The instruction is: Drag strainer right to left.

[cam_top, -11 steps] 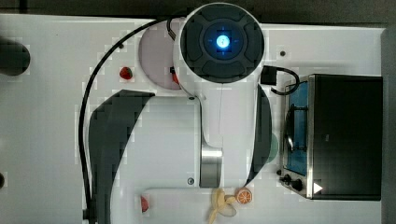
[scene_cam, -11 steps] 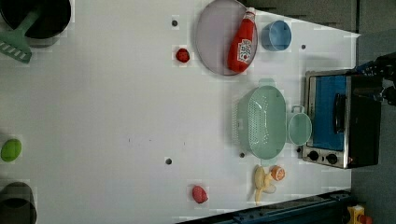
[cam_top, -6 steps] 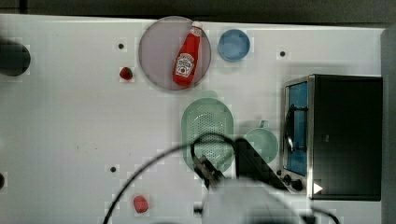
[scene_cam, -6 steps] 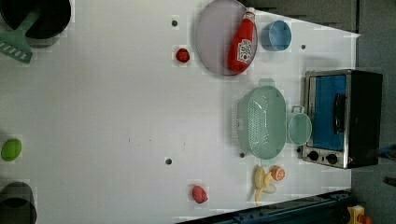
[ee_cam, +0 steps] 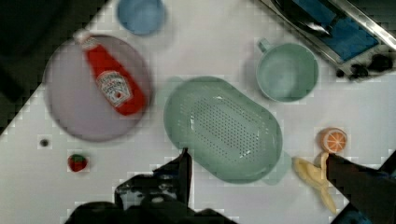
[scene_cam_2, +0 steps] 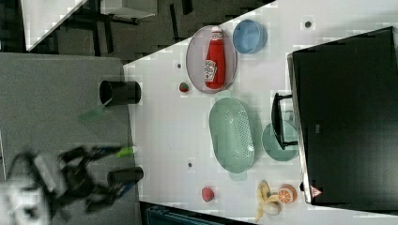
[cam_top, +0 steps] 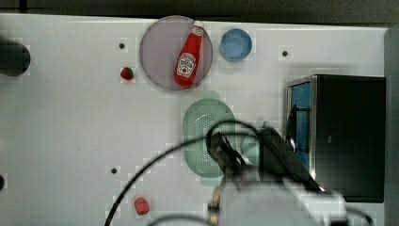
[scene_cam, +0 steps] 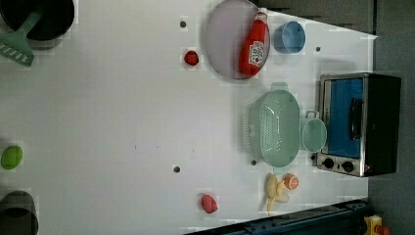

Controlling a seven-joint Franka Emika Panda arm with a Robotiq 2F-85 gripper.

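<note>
- The step in hand looks like the approach: the arm is over the bench near the strainer [cam_top: 203, 136], and nothing shows contact with it yet.
- The strainer sits flat on the bench [scene_cam: 122, 122], toward the left view's right side, its long axis running along the toaster oven's front. The green mug [scene_cam: 313, 135] stands just beside it, between it and the toaster oven [scene_cam: 359, 125].
- Above the strainer in the left view lies a round grey plate [scene_cam: 225, 39] carrying a ketchup bottle [scene_cam: 254, 44], with a small blue bowl [scene_cam: 288, 37] near it by the bench's edge.
- Near the strainer's other end, by the bench's edge, lie a banana peel [scene_cam: 275, 192] and an orange half [scene_cam: 291, 181].
- In the wrist view, the claw [ee_cam: 261, 163] hangs over the strainer's rim, with 2 dark fingers [ee_cam: 180, 170] spread wide, holding nothing.
- The strainer's basin is empty in the wrist view.
- In my judgement the next move calls for lowering so 1 finger drops inside the basin wall or both pinch the rim, then pulling across the open bench away from the oven.
- The mug sits close; the descent should avoid it, I think.
</note>
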